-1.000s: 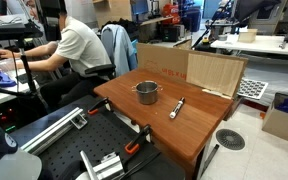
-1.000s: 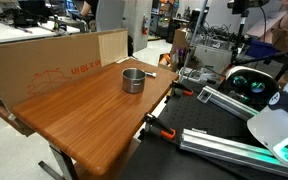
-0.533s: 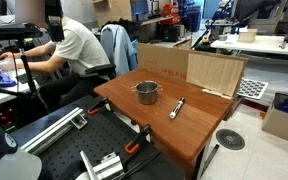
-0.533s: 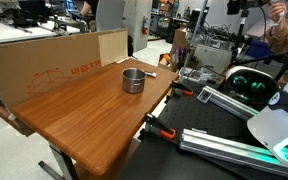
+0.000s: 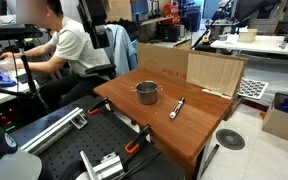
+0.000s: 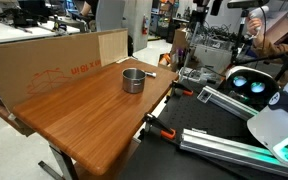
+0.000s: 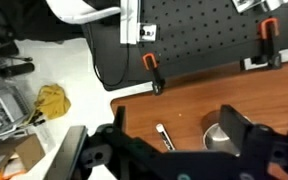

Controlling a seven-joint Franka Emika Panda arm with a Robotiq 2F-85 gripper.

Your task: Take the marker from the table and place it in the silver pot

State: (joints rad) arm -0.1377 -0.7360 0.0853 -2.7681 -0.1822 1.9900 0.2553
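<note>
The marker (image 5: 177,108) lies flat on the reddish-brown table (image 5: 174,140), to the right of the silver pot (image 5: 146,92). The pot stands upright and looks empty. The pot (image 6: 133,80) and the table (image 6: 84,125) show in both exterior views. In the wrist view the marker (image 7: 165,137) lies between my two dark fingers, with the pot (image 7: 216,138) partly hidden behind the right finger. My gripper (image 7: 176,118) is open and empty, high above the table. In an exterior view it shows as a dark shape (image 5: 96,25) at the upper left.
A cardboard panel stands along the table's far edge. Orange-handled clamps (image 7: 153,72) grip the edge beside a black perforated base (image 7: 194,35). A person (image 5: 69,45) sits at a desk beyond. A yellow cloth (image 7: 50,102) lies on the floor.
My gripper has moved to the right in the exterior view, away from in front of the seated person and toward the table. Marker and pot have not moved.
</note>
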